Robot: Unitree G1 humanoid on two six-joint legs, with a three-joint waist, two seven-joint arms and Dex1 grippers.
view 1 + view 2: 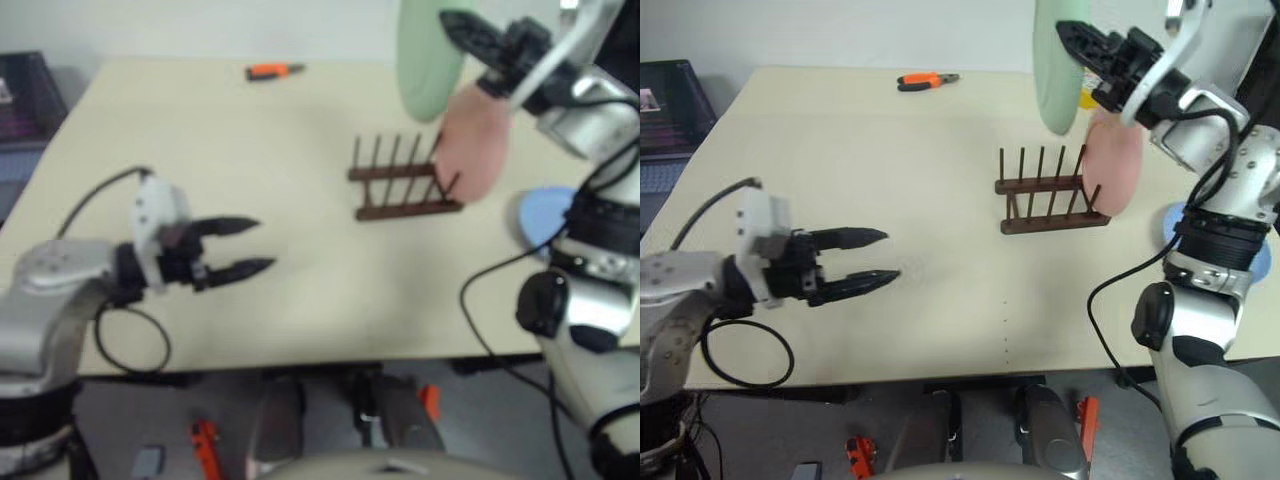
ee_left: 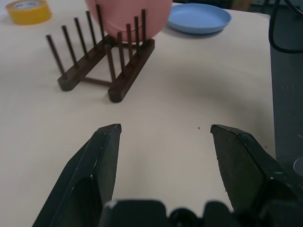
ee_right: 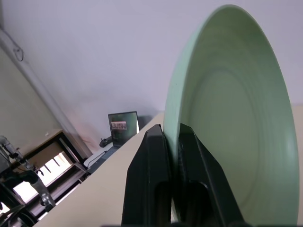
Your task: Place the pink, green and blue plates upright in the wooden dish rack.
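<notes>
Above the table [image 1: 890, 150], the right gripper [image 1: 1087, 45] clamps the green plate's [image 1: 1052, 70] rim, holding it upright over the wooden rack [image 1: 1050, 200]. The pink plate [image 1: 1112, 170] stands in the rack's right end; the blue plate [image 2: 199, 18] lies flat beside it. The left gripper [image 1: 868, 260] hovers with fingers apart; no writing is legible.

The rack [image 1: 1052, 192], at centre right, is dark brown wood with a dull finish. The pink plate [image 1: 1112, 168], green plate [image 3: 232, 123] and blue plate [image 2: 199, 18] look like smooth matt plastic. The tabletop [image 1: 890, 180] is pale, smooth and matt. Each pincer [image 2: 165, 161] has black matt plastic fingers [image 3: 158, 175].
</notes>
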